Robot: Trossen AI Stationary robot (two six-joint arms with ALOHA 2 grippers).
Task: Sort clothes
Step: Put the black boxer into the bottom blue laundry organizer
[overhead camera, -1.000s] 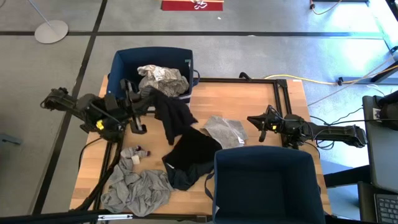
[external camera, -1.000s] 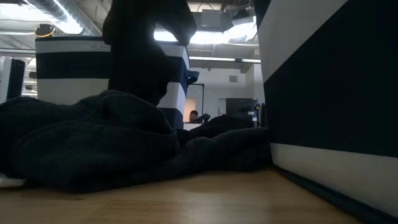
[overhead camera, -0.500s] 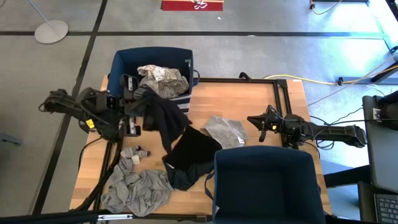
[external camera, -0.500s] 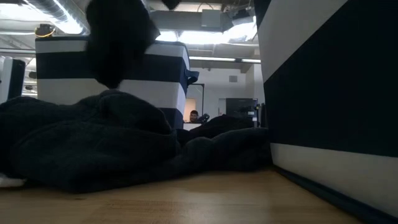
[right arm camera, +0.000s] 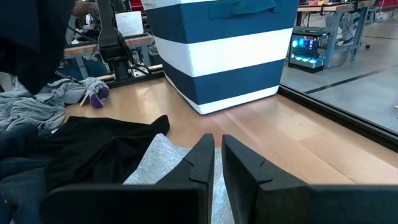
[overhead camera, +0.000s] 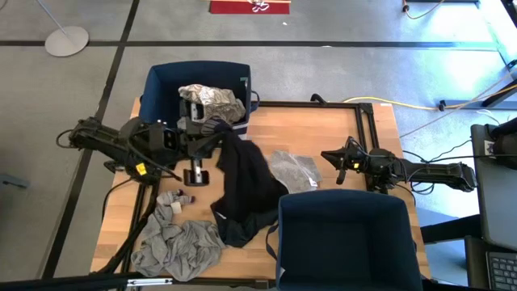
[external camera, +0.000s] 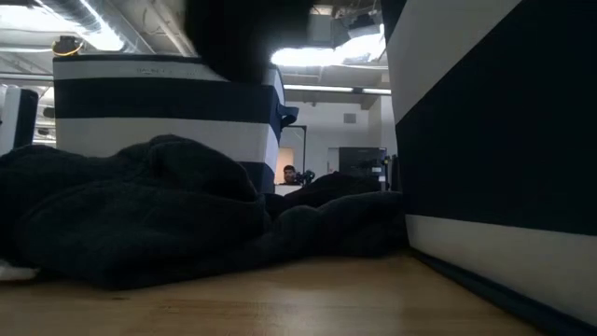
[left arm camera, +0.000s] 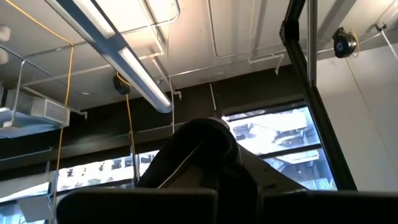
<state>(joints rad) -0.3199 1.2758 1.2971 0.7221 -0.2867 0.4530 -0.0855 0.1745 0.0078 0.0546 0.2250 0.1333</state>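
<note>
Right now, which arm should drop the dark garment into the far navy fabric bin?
Left. The left gripper holds the dark fabric garment lifted beside the far navy fabric bin. The right gripper, nearly shut, hangs empty over the grey cloth, farther from that bin.

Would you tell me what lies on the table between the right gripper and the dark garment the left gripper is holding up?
In the high view, a light grey garment lies flat between the right gripper and the dark garment hanging from the left gripper.
</note>
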